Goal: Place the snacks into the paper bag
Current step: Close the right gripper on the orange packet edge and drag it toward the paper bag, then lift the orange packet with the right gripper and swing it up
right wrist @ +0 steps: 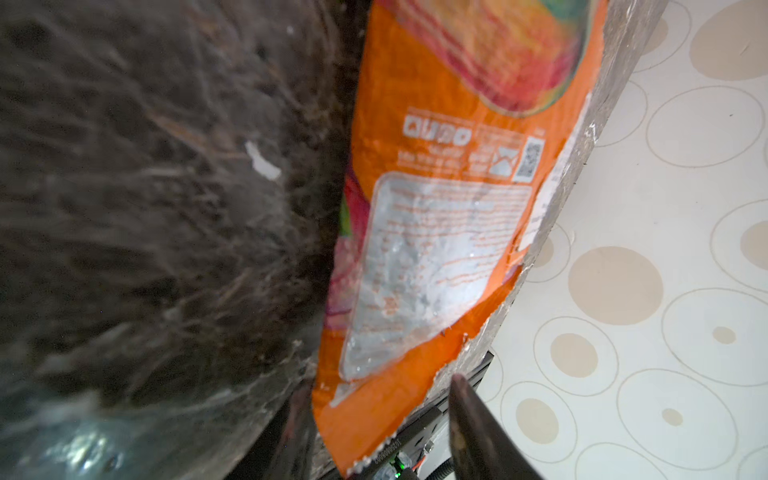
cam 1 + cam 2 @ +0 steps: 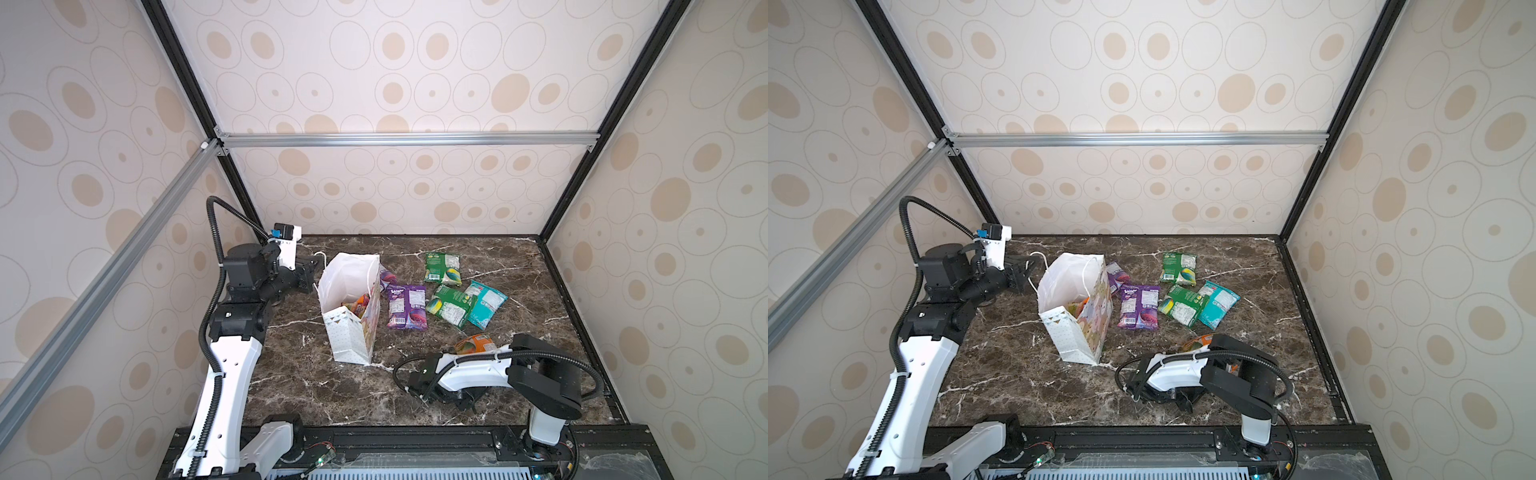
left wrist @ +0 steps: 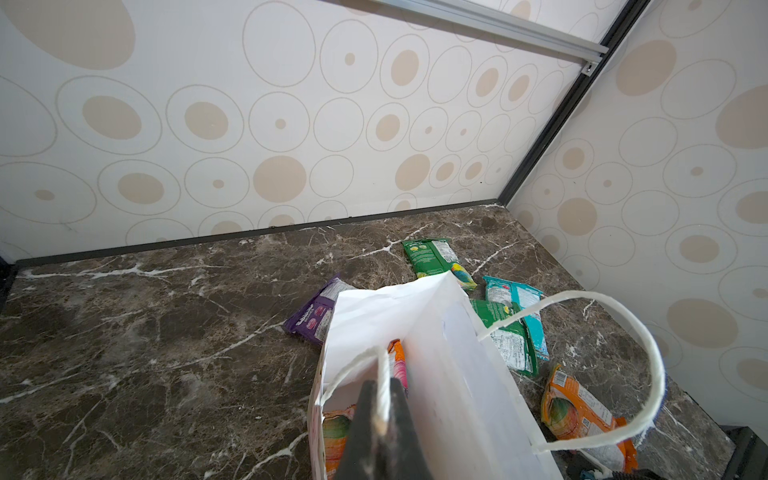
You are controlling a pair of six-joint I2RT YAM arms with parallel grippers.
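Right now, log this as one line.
left pincer: shut on bag handle | right pincer: around orange packet, grip unclear | paper bag: standing

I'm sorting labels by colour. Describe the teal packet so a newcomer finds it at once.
On the dark marble table stands a white paper bag, with snacks scattered to its right in a top view. At that cluster's far right edge lies the teal packet, overlapping a green packet; it is the only blue-green one.
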